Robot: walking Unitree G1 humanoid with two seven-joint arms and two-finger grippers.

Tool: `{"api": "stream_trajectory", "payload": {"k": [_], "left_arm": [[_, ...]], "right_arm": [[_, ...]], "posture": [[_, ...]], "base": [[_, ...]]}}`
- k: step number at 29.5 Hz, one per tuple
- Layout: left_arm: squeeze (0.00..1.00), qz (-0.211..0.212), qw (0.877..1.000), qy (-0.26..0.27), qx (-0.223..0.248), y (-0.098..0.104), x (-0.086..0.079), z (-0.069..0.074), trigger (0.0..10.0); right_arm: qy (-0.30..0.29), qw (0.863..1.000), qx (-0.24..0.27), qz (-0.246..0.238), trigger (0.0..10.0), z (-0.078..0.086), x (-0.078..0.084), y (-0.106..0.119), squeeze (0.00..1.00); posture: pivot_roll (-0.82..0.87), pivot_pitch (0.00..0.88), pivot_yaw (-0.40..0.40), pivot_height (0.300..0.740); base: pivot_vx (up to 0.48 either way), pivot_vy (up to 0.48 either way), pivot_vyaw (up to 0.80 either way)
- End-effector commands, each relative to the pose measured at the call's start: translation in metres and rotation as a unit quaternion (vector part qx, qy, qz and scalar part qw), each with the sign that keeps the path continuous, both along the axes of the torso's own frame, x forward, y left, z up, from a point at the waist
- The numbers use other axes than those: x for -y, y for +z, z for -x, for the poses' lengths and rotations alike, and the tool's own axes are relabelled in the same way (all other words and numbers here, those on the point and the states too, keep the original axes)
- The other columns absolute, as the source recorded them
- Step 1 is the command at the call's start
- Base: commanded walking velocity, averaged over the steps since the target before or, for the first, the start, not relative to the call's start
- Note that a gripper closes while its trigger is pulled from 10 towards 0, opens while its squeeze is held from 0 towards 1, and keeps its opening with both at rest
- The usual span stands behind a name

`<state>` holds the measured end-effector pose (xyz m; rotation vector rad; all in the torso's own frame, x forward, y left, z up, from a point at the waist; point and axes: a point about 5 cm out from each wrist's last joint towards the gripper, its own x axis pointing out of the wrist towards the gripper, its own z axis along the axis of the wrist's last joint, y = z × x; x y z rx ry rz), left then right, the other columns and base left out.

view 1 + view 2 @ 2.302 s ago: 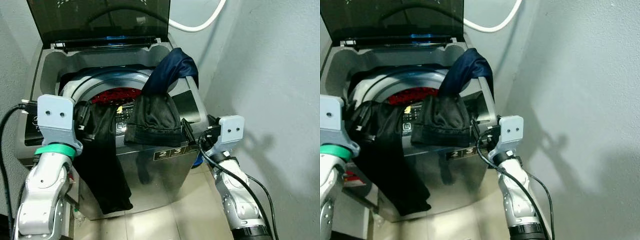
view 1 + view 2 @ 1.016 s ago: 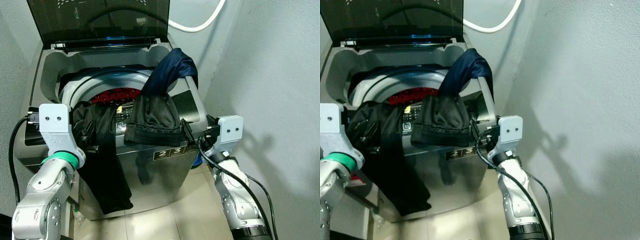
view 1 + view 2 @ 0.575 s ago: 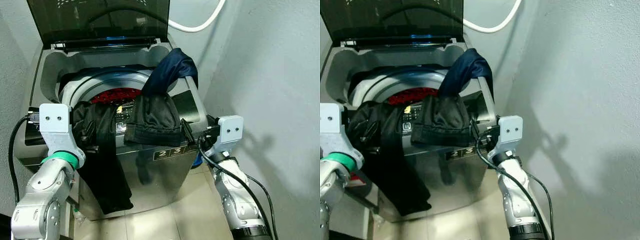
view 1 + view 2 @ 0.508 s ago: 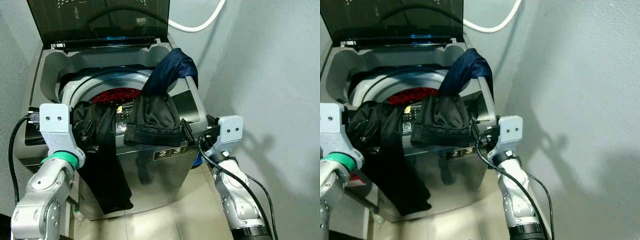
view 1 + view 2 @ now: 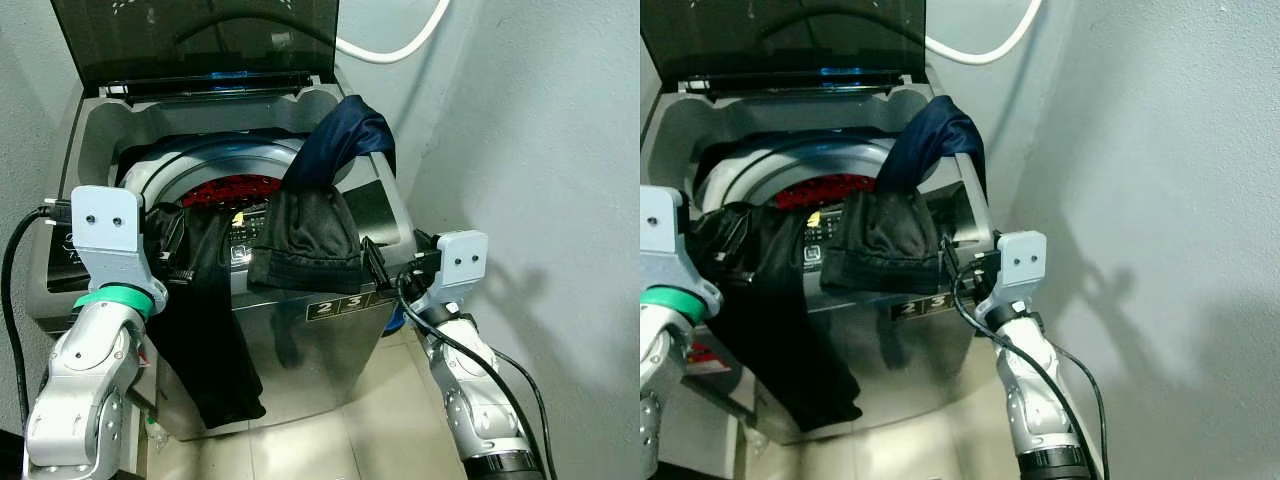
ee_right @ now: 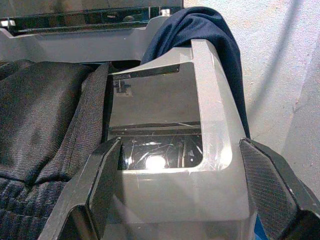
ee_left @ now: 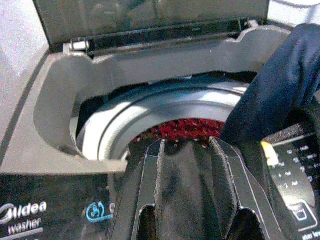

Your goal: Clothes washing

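Grey plastic forms the top deck of a top-loading washing machine (image 5: 95,150), its dark tinted lid (image 5: 200,40) standing upright at the back. Red fabric (image 5: 232,189) lies down in the steel drum. Over the front edge hang two garments: a long black garment (image 5: 205,330) draped down the machine's front panel on the left, and a black ribbed-hem garment (image 5: 305,240) folded over the control panel in the middle, joined above to a navy garment (image 5: 345,135) that arches over the right rim.

At the front left corner the left gripper (image 7: 185,185) has its two fingers closed on a fold of the black cloth, which fills the narrow gap between them. Spread wide and holding nothing, the right gripper (image 6: 180,185) sits at the front right corner with its fingers either side of the glossy right edge of the deck.

Close on the right, a grey wall (image 5: 540,150) leaves only a narrow strip of tiled floor (image 5: 380,420) beside the machine. A white hose (image 5: 395,50) loops behind the lid.
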<state>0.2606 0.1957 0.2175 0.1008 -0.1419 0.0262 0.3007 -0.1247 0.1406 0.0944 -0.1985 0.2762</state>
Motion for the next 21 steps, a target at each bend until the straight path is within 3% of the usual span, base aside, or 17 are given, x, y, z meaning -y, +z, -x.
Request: {"api": "stream_trajectory", "payload": {"k": [1,13,16,17,21], "left_arm": [[1.0,-0.015,0.999,-0.023,0.026,0.009,0.008,0.0,10.0],[1.0,-0.083,0.989,-0.079,0.094,0.032,0.027,0.002,10.0],[1.0,-0.156,0.971,-0.115,0.137,0.042,0.041,0.006,10.0],[1.0,-0.156,0.971,-0.115,0.137,0.042,0.041,0.006,10.0],[1.0,-0.208,0.951,-0.149,0.175,0.051,0.053,0.009,10.0]], "right_arm": [[0.009,1.0,-0.012,0.003,10.0,0.001,-0.003,-0.004,0.0],[0.008,1.0,-0.011,0.002,10.0,0.002,-0.004,-0.004,0.0],[0.007,1.0,-0.011,0.001,10.0,0.002,-0.004,-0.004,0.0],[0.007,1.0,-0.011,0.001,10.0,0.002,-0.004,-0.004,0.0],[0.007,1.0,-0.012,0.0,10.0,0.002,-0.004,-0.004,0.0]], "posture": [[0.08,0.023,0.007,0.74],[0.08,0.026,0.009,0.74],[0.08,0.028,0.01,0.74],[0.08,0.028,0.01,0.74],[0.08,0.028,0.01,0.74]], "base": [[0.0,0.0,0.0],[0.0,0.0,0.0],[0.0,0.0,0.0],[0.0,0.0,0.0],[0.0,0.0,0.0]]}}
